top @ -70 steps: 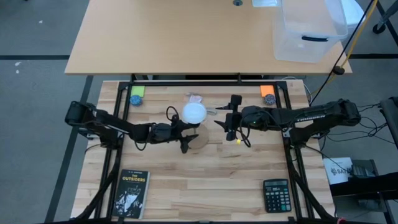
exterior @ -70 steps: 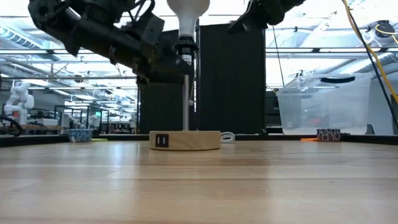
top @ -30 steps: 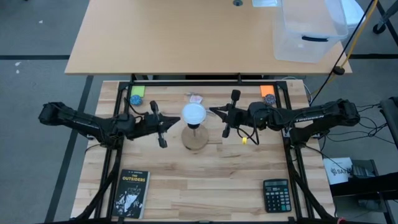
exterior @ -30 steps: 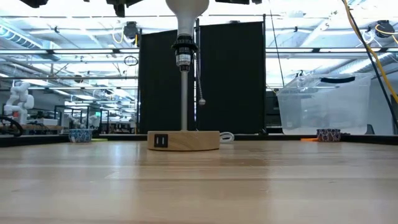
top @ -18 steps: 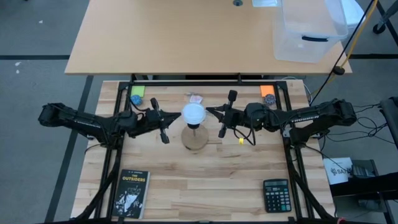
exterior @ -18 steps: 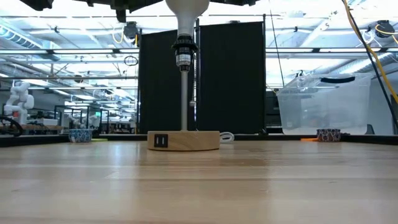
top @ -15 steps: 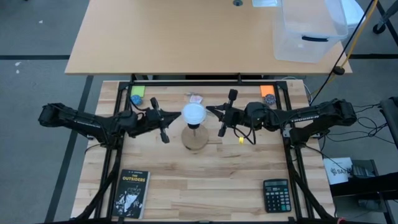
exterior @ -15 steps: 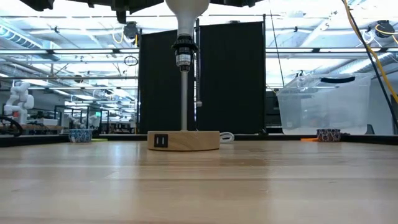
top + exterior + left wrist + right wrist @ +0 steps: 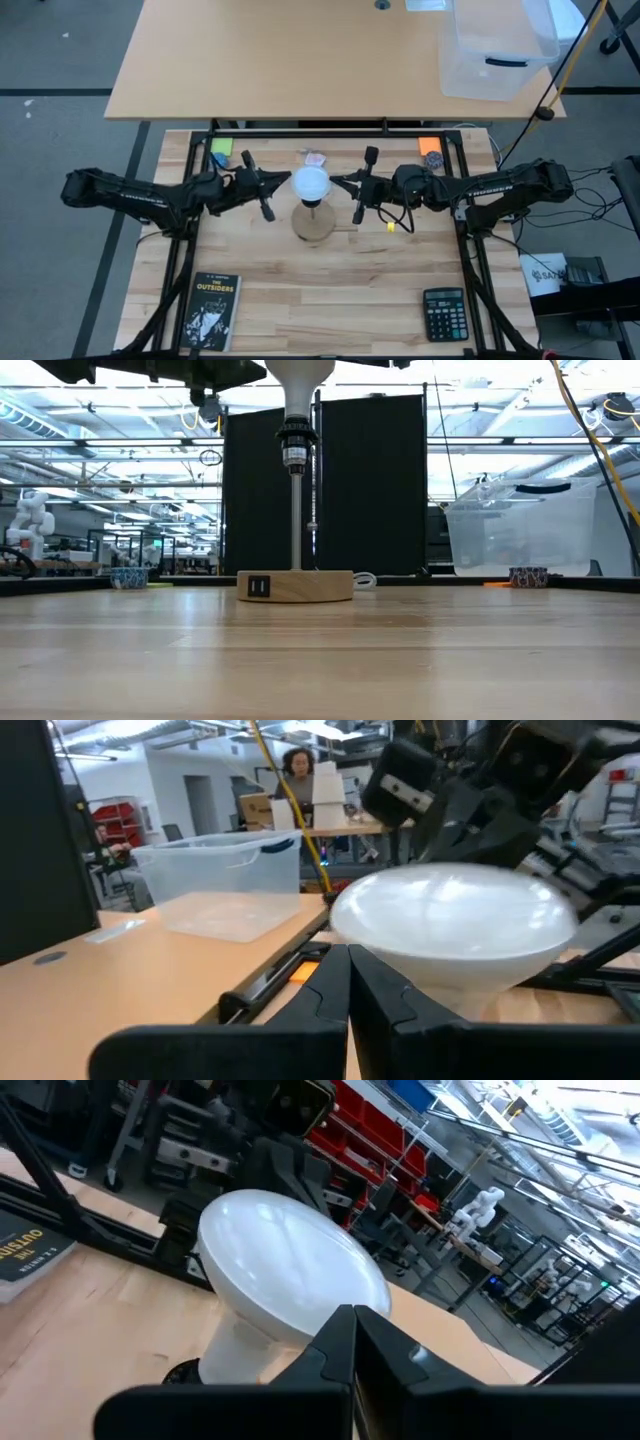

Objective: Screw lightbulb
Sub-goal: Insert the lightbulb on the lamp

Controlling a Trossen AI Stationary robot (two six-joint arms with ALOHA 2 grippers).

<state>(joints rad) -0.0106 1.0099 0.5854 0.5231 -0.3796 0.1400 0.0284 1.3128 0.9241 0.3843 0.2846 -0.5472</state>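
Observation:
The white lightbulb (image 9: 311,183) sits base down in the black socket (image 9: 292,445) on top of the thin post of the round wooden stand (image 9: 296,585) at the table's middle. My left gripper (image 9: 281,182) hovers shut just left of the globe, at globe height, pointing at it. In its wrist view the shut fingers (image 9: 349,980) reach up to the globe's edge (image 9: 455,935). My right gripper (image 9: 338,183) hovers shut just right of the globe, also pointing at it. Its wrist view shows the globe (image 9: 290,1260) right ahead of the shut fingers (image 9: 352,1345).
A book (image 9: 210,310) lies at the near left and a calculator (image 9: 443,314) at the near right. Small green (image 9: 220,152) and orange (image 9: 431,152) items sit at the far corners. A clear bin (image 9: 495,45) stands on the far table. A person (image 9: 297,765) shows far off.
Both grippers have edged in toward the bulb, the left from the table's left side and the right from its right side, and both have closed. The stand's pull chain has swung back toward the post. Bulb and stand have kept still.

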